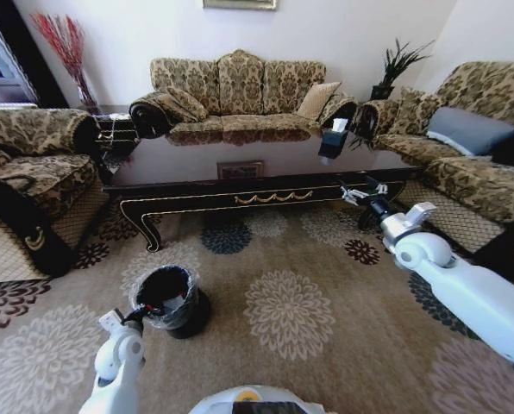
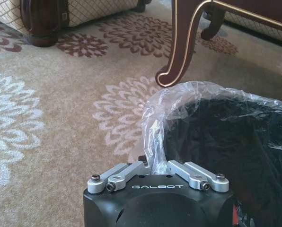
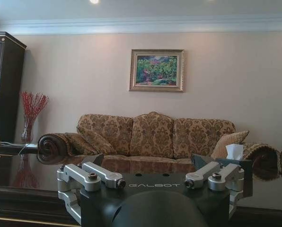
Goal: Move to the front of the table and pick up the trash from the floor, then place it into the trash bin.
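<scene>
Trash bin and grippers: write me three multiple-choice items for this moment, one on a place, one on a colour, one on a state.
1. Where does the trash bin stand?
A. On the table
B. On the floor in front of the table, beside the left gripper
C. On the sofa

2. What colour is the trash bin under its plastic liner?
A. Black
B. Red
C. White

3. In what state is the right gripper?
A. Shut on a bottle
B. Shut on paper
C. Open and empty

Answers:
1 B: in the head view the bin sits on the floor before the table, with the left gripper next to it.
2 A: its body and inside are black.
3 C: in the right wrist view the right gripper has its fingers wide apart with nothing between them.
</scene>
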`<state>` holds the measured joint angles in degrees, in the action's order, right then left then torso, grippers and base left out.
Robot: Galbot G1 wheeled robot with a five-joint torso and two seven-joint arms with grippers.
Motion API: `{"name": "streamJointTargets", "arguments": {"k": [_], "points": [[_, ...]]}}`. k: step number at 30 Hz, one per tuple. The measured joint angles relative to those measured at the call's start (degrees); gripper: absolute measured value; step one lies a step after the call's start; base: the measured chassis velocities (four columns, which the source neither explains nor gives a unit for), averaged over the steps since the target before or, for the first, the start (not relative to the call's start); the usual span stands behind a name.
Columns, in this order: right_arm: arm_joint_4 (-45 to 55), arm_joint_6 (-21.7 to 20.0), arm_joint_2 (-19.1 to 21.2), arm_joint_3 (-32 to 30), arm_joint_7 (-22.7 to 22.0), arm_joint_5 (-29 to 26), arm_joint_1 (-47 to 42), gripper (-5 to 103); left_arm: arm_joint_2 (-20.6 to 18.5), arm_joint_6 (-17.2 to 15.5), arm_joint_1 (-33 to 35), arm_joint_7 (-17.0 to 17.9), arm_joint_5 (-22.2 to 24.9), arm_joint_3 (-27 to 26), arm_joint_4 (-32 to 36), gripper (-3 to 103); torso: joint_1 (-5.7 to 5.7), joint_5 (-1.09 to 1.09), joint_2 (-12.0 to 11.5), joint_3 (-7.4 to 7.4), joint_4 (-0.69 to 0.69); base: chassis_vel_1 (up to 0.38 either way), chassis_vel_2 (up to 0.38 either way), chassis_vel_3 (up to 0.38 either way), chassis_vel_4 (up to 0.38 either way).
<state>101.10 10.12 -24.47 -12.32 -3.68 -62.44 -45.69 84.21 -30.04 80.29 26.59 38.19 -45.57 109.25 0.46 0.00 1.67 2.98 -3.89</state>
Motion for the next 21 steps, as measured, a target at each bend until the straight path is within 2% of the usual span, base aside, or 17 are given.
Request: {"name": "streamJointTargets", "arguments": {"k": [3, 4, 7, 10, 11, 12, 15, 16, 18, 19, 20, 21], "points": [[0.7, 0.4, -0.1, -1.5, 0.0, 1.2, -2.1, 100, -0.1, 1.8, 0.5, -0.1, -0.4, -0.1, 0.4, 2, 0.0, -0.02, 0.0, 0.01, -0.01, 0.0, 0.0, 0.0, 0.0], [1.2, 0.6, -0.3, -2.1, 0.0, 1.9, -3.1, 100, -0.1, 3.0, 1.0, -0.4, -0.6, -0.2, 1.4, 7, 0.0, -0.02, 0.0, 0.0, -0.01, 0.0, 0.0, 0.0, 0.0], [2.1, 0.6, -0.8, -3.8, -0.8, 3.1, -5.1, 100, -0.2, 4.6, 2.6, -0.7, -1.7, -0.4, 3.5, 12, 0.0, 0.0, 0.0, 0.0, -0.03, 0.0, 0.0, 0.0, 0.0], [4.2, -0.1, -1.9, -6.7, -2.7, 4.1, -8.2, 100, -0.5, 6.9, 5.7, -1.1, -6.1, -1.0, 7.7, 28, 0.0, 0.01, 0.0, 0.0, 0.01, 0.0, 0.0, 0.0, 0.0], [4.2, -0.1, -1.9, -6.7, -2.7, 4.1, -8.2, 100, -0.5, 6.9, 5.7, -1.1, -6.1, -1.0, 7.7, 28, 0.0, 0.01, 0.0, 0.0, 0.01, 0.0, 0.0, 0.0, 0.0], [5.0, -0.5, -2.3, -8.4, -3.5, 4.7, -9.6, 100, -0.7, 7.6, 7.4, -1.3, -8.0, -1.3, 10.2, 28, 0.0, 0.0, 0.0, 0.0, 0.02, 0.0, 0.0, 0.0, 0.0], [7.0, -1.3, -3.2, -14.3, -4.1, 6.8, -15.0, 100, -1.7, 8.2, 11.7, -1.5, -9.9, -2.1, 17.8, 45, 0.0, 0.0, 0.0, 0.0, 0.0, 0.0, 0.0, 0.0, 0.0], [7.0, -1.3, -3.2, -14.3, -4.1, 6.8, -15.0, 100, -1.7, 8.2, 11.7, -1.5, -9.9, -2.1, 17.8, 45, 0.0, 0.0, 0.0, 0.0, 0.0, 0.0, 0.0, 0.0, 0.0], [8.5, -1.4, -3.7, -17.9, -4.3, 8.0, -19.0, 100, -2.4, 9.2, 14.9, -2.1, -11.3, -3.0, 22.2, 55, 0.0, 0.0, 0.0, -0.01, -0.02, 0.0, 0.0, 0.0, 0.0], [9.5, -1.4, -4.0, -19.4, -5.1, 8.5, -21.0, 100, -2.7, 10.0, 16.4, -2.3, -12.1, -3.4, 23.8, 55, 0.0, 0.0, 0.0, -0.01, -0.03, 0.0, 0.0, 0.0, 0.0], [11.2, -1.6, -4.7, -20.8, -7.1, 9.0, -23.5, 100, -3.1, 11.4, 18.6, -2.9, -13.3, -4.0, 25.7, 61, 0.0, 0.01, 0.0, -0.01, -0.01, 0.0, 0.0, 0.0, 0.0], [11.2, -1.6, -4.7, -20.8, -7.1, 9.0, -23.5, 100, -3.1, 11.4, 18.6, -2.9, -13.3, -4.0, 25.7, 61, 0.0, 0.01, 0.0, -0.01, -0.01, 0.0, 0.0, 0.0, 0.0]]}}
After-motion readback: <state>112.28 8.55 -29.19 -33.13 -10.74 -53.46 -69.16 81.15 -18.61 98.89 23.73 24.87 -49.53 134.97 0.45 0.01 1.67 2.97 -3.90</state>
